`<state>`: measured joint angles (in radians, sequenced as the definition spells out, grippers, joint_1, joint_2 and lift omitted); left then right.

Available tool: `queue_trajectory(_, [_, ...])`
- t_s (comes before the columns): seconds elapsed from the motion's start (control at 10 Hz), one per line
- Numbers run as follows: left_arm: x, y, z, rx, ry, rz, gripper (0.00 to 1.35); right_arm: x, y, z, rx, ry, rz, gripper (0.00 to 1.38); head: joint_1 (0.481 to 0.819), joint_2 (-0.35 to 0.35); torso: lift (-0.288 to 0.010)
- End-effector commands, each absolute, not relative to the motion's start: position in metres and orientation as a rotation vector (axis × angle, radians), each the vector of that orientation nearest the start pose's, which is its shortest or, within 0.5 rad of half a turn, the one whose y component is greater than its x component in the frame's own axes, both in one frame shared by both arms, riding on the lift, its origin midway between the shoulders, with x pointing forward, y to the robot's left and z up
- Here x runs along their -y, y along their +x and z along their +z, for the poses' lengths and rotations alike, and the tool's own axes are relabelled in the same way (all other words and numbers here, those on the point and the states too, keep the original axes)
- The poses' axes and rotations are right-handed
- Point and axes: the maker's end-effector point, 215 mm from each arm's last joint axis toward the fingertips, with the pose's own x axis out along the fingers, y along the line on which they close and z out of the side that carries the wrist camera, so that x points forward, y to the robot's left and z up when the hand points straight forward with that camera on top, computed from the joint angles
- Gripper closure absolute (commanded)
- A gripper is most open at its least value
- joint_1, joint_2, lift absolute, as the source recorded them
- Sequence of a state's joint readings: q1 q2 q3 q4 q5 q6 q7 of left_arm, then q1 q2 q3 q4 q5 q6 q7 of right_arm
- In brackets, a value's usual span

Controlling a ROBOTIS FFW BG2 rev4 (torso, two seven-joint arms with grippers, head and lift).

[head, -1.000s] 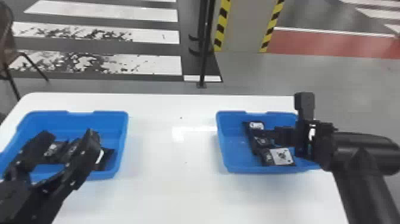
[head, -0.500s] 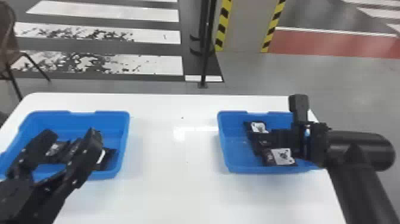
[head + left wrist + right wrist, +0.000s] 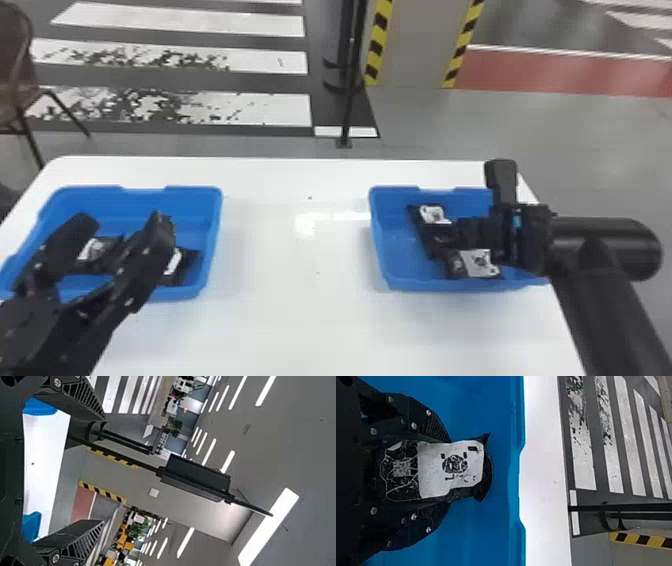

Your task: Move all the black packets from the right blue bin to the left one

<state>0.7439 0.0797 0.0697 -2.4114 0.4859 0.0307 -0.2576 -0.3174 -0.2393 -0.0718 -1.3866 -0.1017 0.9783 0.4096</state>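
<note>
Over the right blue bin, the right gripper is gripping a black packet, its fingers partly closed and pressing along the packet's two side edges. The packet's labelled end is pointing toward the bin's far rim, with blue floor showing between; whether it is hanging clear of the bottom, one cannot tell. Another packet is lying toward the near wall, and open blue floor is separating the pile from the wall facing the left bin. The right arm is crossing the outer side of its bin. The left gripper is standing over the left bin, wide open and holding nothing, with packets lying below. A broad stretch of white table is running between the bins.
</note>
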Motion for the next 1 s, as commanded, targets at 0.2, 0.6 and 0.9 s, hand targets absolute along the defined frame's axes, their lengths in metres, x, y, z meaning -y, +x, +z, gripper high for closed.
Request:
queue_trajectory(0.2, [-0.197,0.377,-0.22,0.119,-0.367,-0.294,0.11,0.297,0.585,-0.477,-0.806,0.103,0.229,1.1,0.695,-0.117,-0.14])
queue_trajectory(0.6, [-0.197,0.376,-0.214,0.14,-0.367,-0.294,0.11,0.273,0.596,-0.387,-0.386,0.142,0.329,1.1,0.695,-0.093,-0.14])
queue_trajectory(0.9, [-0.185,0.379,-0.231,0.073,-0.387,-0.324,0.11,0.241,0.591,-0.32,-0.151,0.243,0.508,1.1,0.695,-0.073,-0.14])
